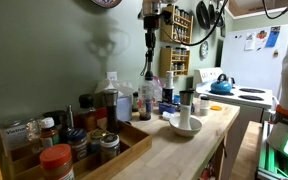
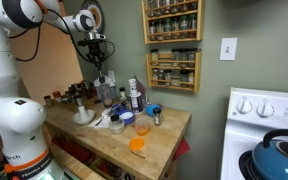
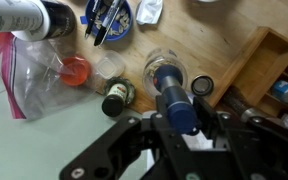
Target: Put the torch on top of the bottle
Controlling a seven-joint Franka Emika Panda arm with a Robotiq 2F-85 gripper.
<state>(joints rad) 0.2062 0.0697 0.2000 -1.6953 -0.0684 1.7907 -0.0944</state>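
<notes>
the torch (image 3: 172, 92) looks like a slim, stiff, light cylinder with a smooth barrel, likely to slip or to topple off a narrow cap, so it is best pinched across mid-body and kept upright. the gripper (image 3: 180, 122) has its jaws closed narrowly on that barrel, high above the crowded wooden counter (image 1: 199, 135). in the wrist view the dark bottle (image 3: 119, 97) stands below and to one side of the torch, not under it.

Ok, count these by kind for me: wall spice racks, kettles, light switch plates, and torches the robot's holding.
Wall spice racks: 2
Blue kettle: 1
Light switch plate: 1
Torch in the jaws: 1
Total: 5
</notes>
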